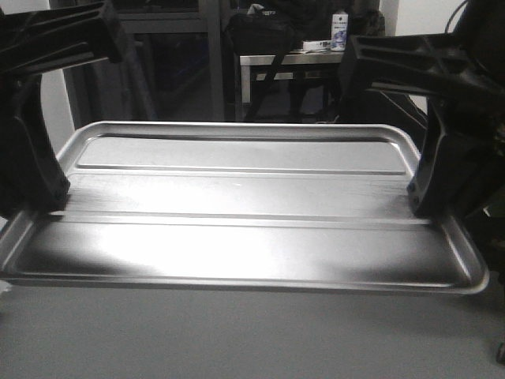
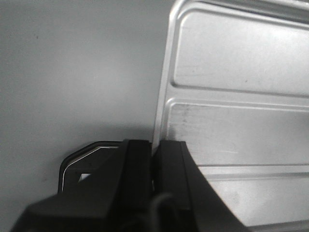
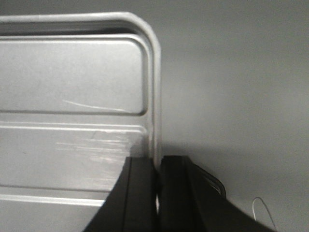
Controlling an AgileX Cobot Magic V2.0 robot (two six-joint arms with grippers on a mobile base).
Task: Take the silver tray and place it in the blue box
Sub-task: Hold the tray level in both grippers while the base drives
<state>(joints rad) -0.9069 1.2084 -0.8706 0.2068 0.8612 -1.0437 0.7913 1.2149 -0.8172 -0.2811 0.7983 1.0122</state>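
The silver tray [image 1: 237,197] fills the middle of the front view, long side toward the camera, its two ridges running left to right. My left gripper [image 1: 46,201] is shut on the tray's left rim. The left wrist view shows that rim [image 2: 161,96] running straight into the shut left gripper [image 2: 155,145]. My right gripper [image 1: 426,201] is shut on the right rim. In the right wrist view this rim [image 3: 155,96] is pinched by the right gripper [image 3: 158,162]. The blue box is out of view.
Grey surface [image 1: 237,339] lies below and in front of the tray. Behind it stand a metal table [image 1: 284,63] with a white can [image 1: 339,31], a black bag [image 1: 256,28] and dark cabinets. A thin white wire [image 3: 263,208] lies by the right gripper.
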